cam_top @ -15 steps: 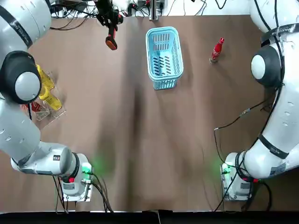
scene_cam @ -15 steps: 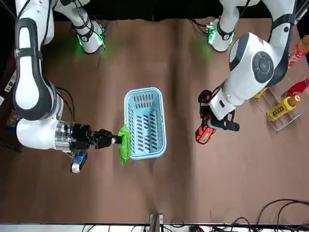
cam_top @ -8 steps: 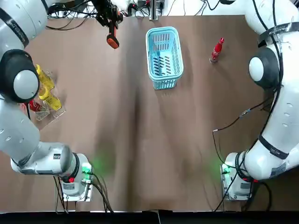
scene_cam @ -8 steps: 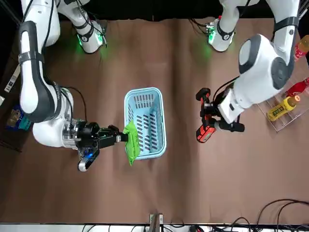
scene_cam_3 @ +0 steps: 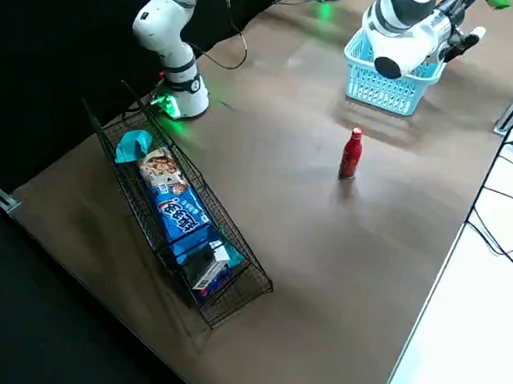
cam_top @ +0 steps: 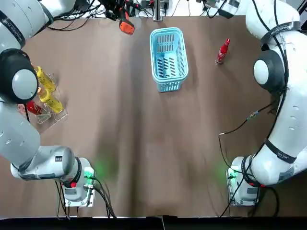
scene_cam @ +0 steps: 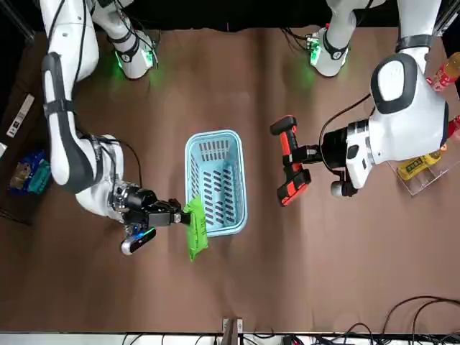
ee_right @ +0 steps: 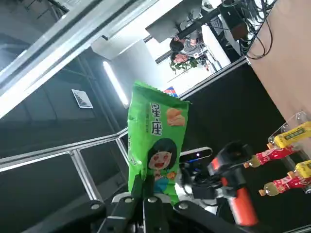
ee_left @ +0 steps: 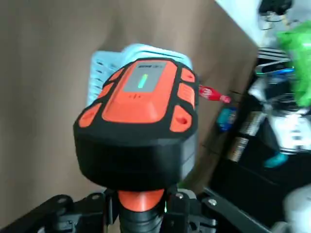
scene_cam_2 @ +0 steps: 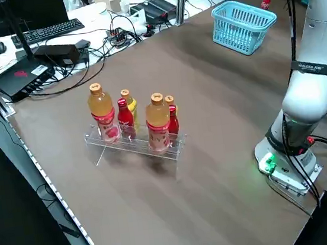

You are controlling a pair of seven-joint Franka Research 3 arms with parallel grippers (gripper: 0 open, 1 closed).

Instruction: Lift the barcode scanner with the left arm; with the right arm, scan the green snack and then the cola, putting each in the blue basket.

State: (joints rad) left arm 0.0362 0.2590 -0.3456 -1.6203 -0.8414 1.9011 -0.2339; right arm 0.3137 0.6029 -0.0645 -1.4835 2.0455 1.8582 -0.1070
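The left gripper (scene_cam: 303, 154) clenches the scanner (scene_cam: 290, 172), raised above the table (scene_cam: 251, 287). The right gripper (scene_cam: 171, 213) grasps the green snack (scene_cam: 195, 228) just beside the empty basket (scene_cam: 190, 165), likely mid-scan; the cola (cam_top: 223, 50) waits on the table, untouched.

Scanner (cam_top: 126, 27) left of blue basket (cam_top: 169, 86)

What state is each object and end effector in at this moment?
barcode scanner, lifted off the table, display lit.
left end effector, shut on the barcode scanner.
green snack, held in the air, not in the basket.
right end effector, shut on the green snack.
blue basket, upright, empty.
cola, upright on the table, untouched.
rack bottles, upright, capped.
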